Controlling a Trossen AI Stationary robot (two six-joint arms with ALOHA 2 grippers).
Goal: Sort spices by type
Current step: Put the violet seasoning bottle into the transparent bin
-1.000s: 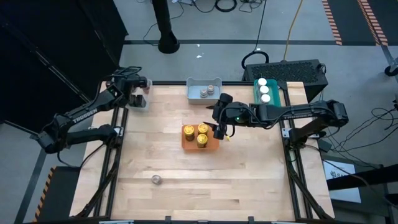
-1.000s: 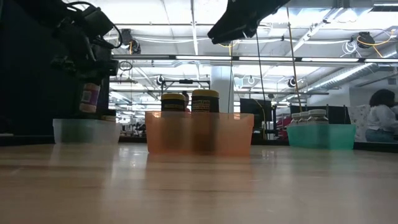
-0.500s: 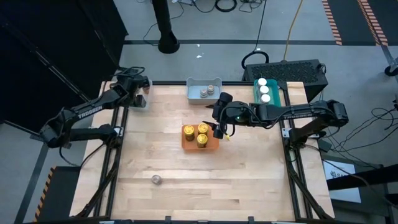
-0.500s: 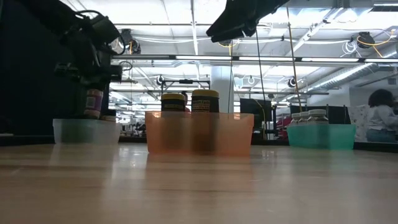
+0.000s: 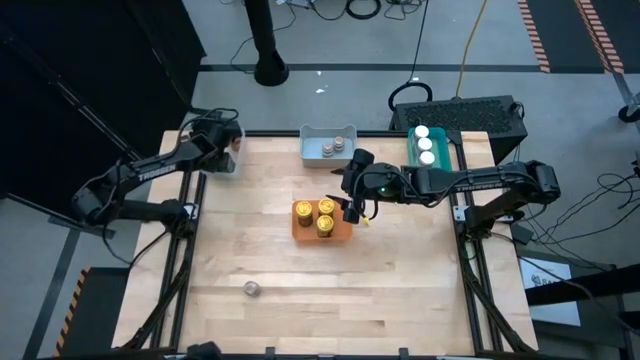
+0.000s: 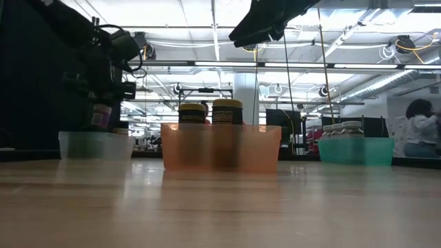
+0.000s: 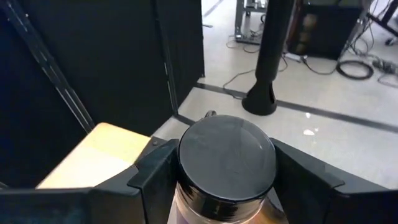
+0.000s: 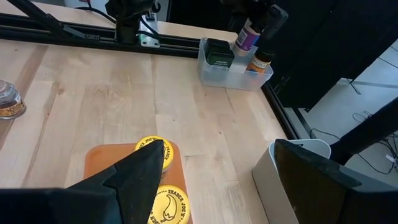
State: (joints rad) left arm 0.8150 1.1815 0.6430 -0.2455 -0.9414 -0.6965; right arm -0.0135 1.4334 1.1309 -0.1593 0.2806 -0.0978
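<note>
1. Left gripper [image 5: 226, 140] grasps a dark-lidded jar [image 7: 226, 157] over the clear tray [image 6: 96, 145]; a loosening grip may drop it crooked.
2. Right gripper [image 5: 352, 208], released, hovers by the orange tray [image 5: 340, 236].
3. One jar [image 5: 252, 289] lies on the surface [image 5: 400, 290].

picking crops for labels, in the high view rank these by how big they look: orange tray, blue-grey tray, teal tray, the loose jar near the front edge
1. orange tray
2. blue-grey tray and teal tray: too alike to rank, and the right arm covers part of the teal one
3. loose jar, clearly smallest
</note>
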